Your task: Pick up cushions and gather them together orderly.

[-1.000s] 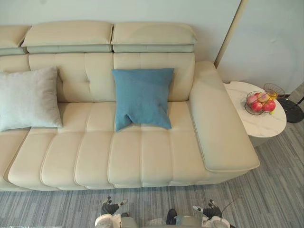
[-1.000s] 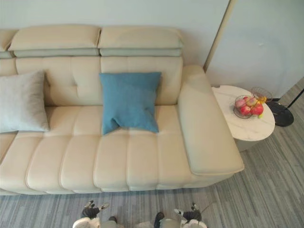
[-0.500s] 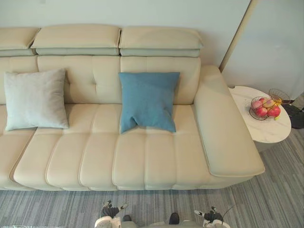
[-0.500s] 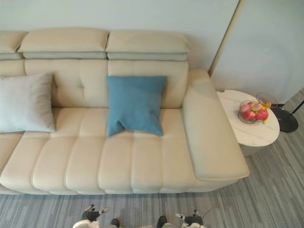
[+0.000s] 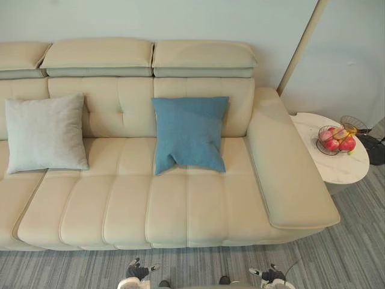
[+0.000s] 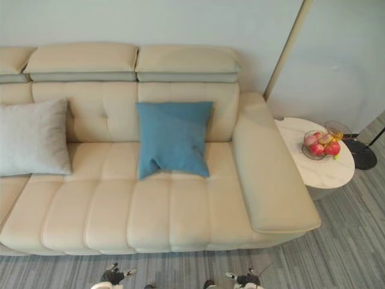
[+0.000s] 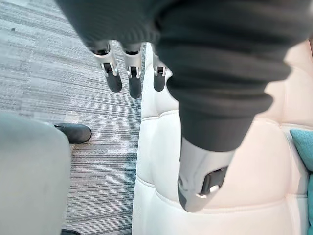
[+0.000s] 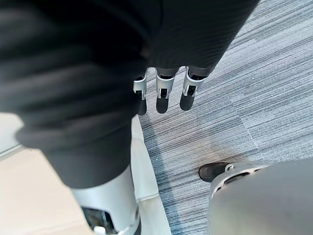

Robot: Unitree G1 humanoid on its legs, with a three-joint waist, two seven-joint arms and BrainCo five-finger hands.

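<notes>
A blue cushion (image 5: 190, 133) leans upright against the backrest of the cream sofa (image 5: 180, 205), near its right end. A light grey cushion (image 5: 45, 132) leans on the backrest further left, well apart from the blue one. My left hand (image 5: 137, 273) hangs low over the carpet in front of the sofa, fingers (image 7: 132, 78) straight and empty. My right hand (image 5: 270, 276) hangs at the lower right, fingers (image 8: 164, 93) straight, holding nothing. A corner of the blue cushion (image 7: 304, 147) shows in the left wrist view.
A round white side table (image 5: 343, 168) stands right of the sofa's wide armrest (image 5: 289, 168), carrying a wire bowl of fruit (image 5: 337, 140). A black lamp base (image 5: 376, 147) sits behind it. Grey striped carpet (image 5: 337, 259) lies in front of the sofa.
The whole picture has slid down and to the right as the camera moved. The cushions keep their places on the sofa, and both hands stay low and empty.
</notes>
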